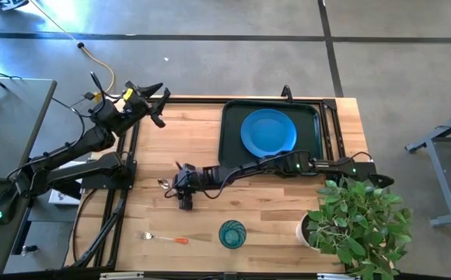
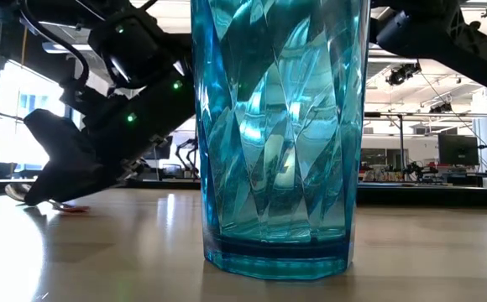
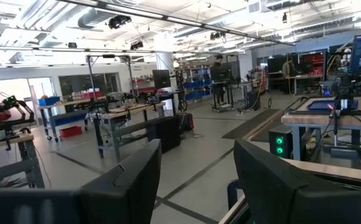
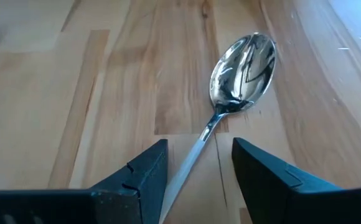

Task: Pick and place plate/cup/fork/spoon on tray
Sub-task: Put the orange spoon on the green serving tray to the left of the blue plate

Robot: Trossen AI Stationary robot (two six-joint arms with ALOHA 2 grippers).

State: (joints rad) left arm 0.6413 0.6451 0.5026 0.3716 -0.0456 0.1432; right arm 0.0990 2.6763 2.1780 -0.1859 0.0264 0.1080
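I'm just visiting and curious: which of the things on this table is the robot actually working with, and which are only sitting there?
Part of the job:
tray
plate, already on the tray
cup
fork
spoon, lying between the right gripper jaws

Just lying about:
potted plant
yellow cable on the floor

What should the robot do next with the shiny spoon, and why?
Probably close the right gripper on the spoon. Its jaws are open with the spoon's thin neck running between them, and the spoon lies flat on the wooden table. The plate is already on the tray, so the spoon looks like the next thing to carry there.
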